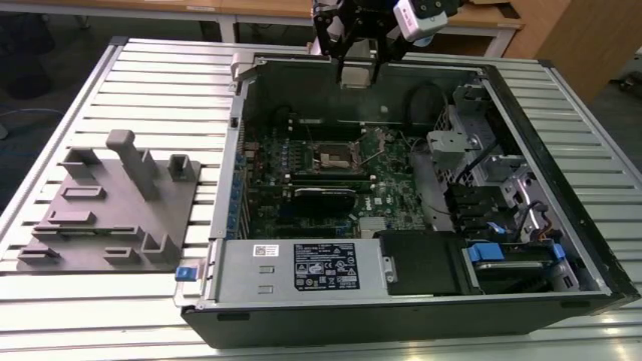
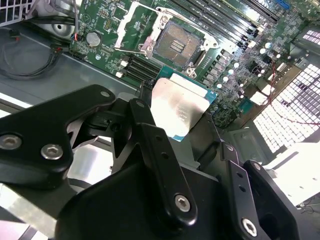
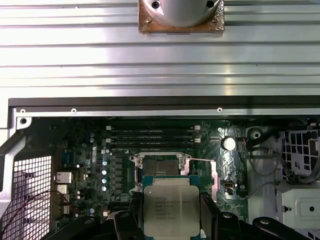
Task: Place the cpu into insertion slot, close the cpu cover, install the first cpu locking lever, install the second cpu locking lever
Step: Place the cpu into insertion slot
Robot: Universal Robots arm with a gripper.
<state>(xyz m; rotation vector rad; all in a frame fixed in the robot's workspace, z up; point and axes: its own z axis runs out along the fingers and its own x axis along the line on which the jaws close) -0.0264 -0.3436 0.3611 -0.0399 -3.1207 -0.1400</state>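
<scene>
Pincer point(image 2: 182, 125) gripping cpu point(image 2: 179, 102), raised near computer case point(image 1: 401, 322) edge, apart from insertion slot point(image 2: 177, 46)

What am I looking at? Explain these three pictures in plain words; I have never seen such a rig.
This is one robot arm whose gripper hangs over an opened computer case lying on a slatted metal table. The exterior view looks on from off the arm; both wrist views ride on the arm and look past its fingers. The gripper is shut on the cpu, a small silver-topped chip, held above the green motherboard. The insertion slot lies open and empty, its cpu cover flipped back. A grey fixture sits at the exterior view's left.
</scene>
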